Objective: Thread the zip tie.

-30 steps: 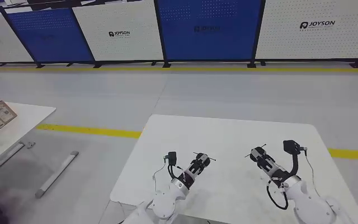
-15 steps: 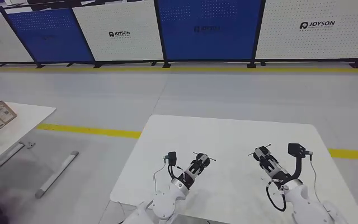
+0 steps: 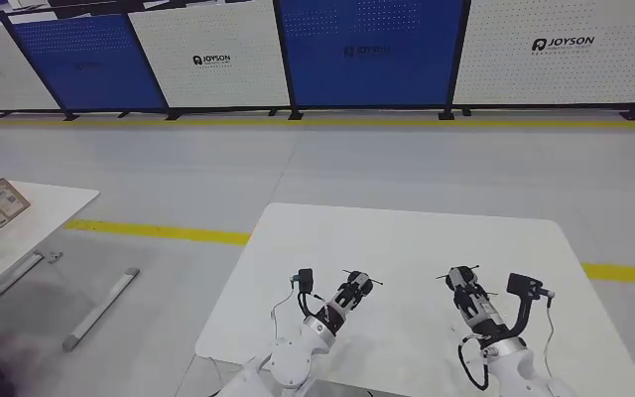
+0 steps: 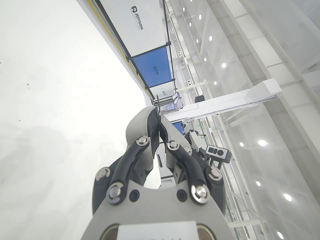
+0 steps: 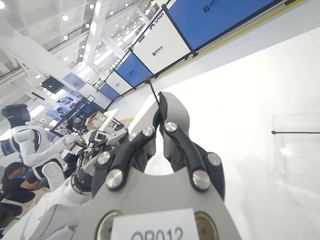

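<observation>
Both arms hover over the near part of the white table (image 3: 397, 238). My left gripper (image 3: 359, 282) (image 4: 158, 112) is shut on a thin black zip tie (image 4: 158, 101), a short end of which sticks out past the fingertips. My right gripper (image 3: 458, 275) (image 5: 160, 96) is shut on a black zip tie (image 5: 153, 89) whose square head points away from the fingertips. In the top view each tie shows as a short black line across its gripper, and the two grippers stand apart with bare table between them.
Another black zip tie (image 5: 295, 132) lies flat on the table inside a faint clear rectangle, beside the right gripper. A second white table (image 3: 40, 213) stands far left. Blue and white panels (image 3: 367, 55) line the floor beyond.
The right arm has swung, its wrist drawing nearer and leftward, with the gripper tip dipping slightly toward the near edge. The left arm has kept still.
</observation>
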Available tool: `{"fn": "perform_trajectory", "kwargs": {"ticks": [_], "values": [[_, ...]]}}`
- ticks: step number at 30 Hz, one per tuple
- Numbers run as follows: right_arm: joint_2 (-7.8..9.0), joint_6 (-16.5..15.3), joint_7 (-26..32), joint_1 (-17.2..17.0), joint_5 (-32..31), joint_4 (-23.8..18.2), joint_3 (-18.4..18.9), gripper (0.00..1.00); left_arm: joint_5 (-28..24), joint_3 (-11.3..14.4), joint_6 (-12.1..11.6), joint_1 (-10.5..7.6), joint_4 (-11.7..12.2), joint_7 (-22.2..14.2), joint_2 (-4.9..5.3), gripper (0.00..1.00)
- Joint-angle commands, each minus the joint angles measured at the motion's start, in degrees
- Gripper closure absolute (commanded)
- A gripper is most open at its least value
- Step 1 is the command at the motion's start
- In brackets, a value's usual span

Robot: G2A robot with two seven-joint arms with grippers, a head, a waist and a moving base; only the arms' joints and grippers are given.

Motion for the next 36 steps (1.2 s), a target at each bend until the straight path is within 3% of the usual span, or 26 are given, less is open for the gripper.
{"fn": "perform_trajectory", "kwargs": {"ticks": [1,8,17,28,36], "values": [[0.02,0.04,0.10,0.02,0.09,-0.01,0.07,1.00,0.00,0.00,0.00,0.00,0.00,0.00,0.00,1.00],[-0.04,-0.11,-0.24,0.03,-0.90,0.00,-0.07,1.00,0.00,0.00,0.00,0.00,0.00,0.00,0.00,1.00],[-2.72,-5.35,-10.44,-0.21,-0.34,4.24,-7.37,1.00,0.00,0.00,0.00,0.00,0.00,0.00,0.00,1.00],[-3.24,-5.89,-7.94,0.15,2.77,4.71,-8.06,1.00,0.00,0.00,0.00,0.00,0.00,0.00,0.00,1.00],[-4.87,-6.96,-2.32,2.92,16.03,7.72,-8.32,1.00,0.00,0.00,0.00,0.00,0.00,0.00,0.00,1.00]]}}
